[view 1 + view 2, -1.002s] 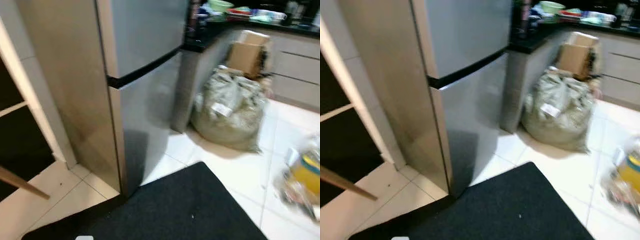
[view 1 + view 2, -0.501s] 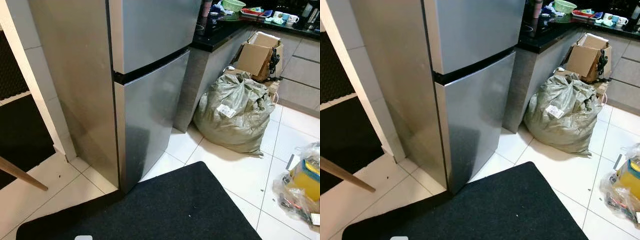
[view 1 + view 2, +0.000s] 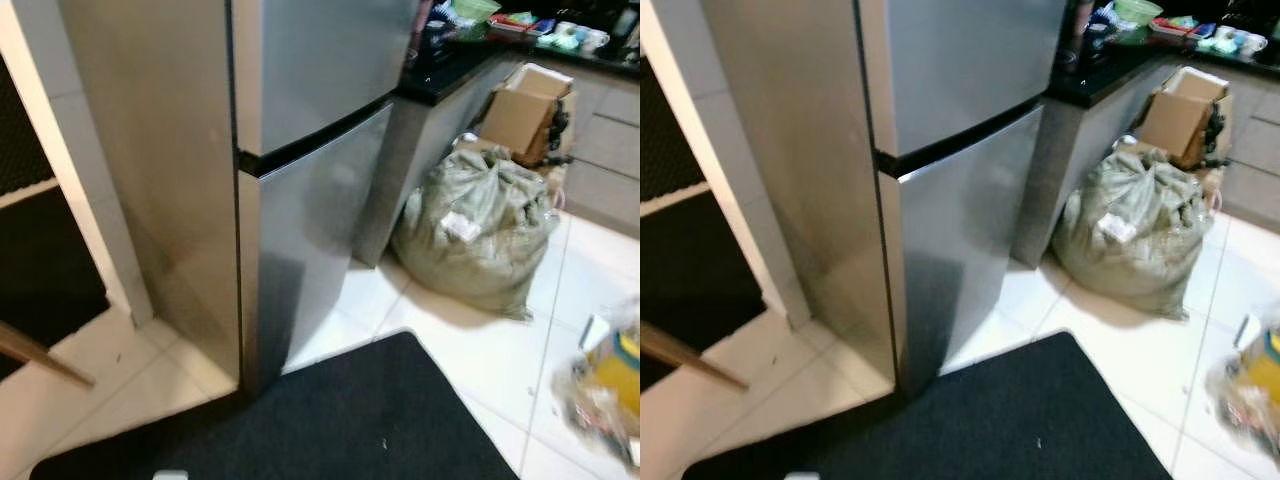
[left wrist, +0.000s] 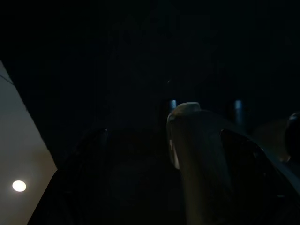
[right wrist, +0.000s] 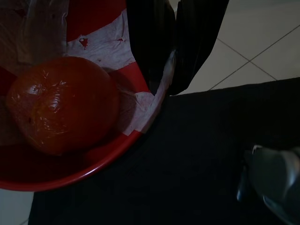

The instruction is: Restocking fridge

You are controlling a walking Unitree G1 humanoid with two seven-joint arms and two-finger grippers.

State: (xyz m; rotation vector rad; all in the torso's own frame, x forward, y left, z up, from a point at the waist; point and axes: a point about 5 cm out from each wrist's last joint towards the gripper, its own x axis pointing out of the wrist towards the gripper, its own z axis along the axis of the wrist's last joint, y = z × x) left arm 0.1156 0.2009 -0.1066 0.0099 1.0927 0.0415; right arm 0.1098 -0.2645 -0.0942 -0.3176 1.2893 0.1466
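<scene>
**Kitchen corner: fridge, floor, carried bowl**

Fridge (image 3: 300, 170): steel, two doors, both closed, a dark seam between the upper and lower door. Stands on the floor (image 3: 480, 350), its front corner at the edge of the mat (image 3: 340, 420).

Floor: pale square tiles with thin grout lines, glossy.

Mat: black, flat, low in the head views, just before the fridge.

Counter (image 3: 440, 75): dark top, right of the fridge, crowded with dishes too blurred to name.

Sack (image 3: 475, 225): grey-green, full, on the tiles by the counter base. Behind it, a cardboard box (image 3: 525, 110) with open flaps.

Plastic bag (image 3: 605, 400): clear, at the right edge, something yellow inside.

Doorway (image 3: 40, 260): dark, left of the fridge, past a white tiled wall edge; a wooden bar crosses its lower corner.

Right gripper (image 5: 174, 49): fingers clamped together on the rim of a red bowl (image 5: 98, 164), held over the mat. In the bowl, on white paper under clear wrap, lies a tomato (image 5: 61, 103).

Left gripper (image 4: 197, 154): seen in deep shade; finger spacing cannot be told.
</scene>
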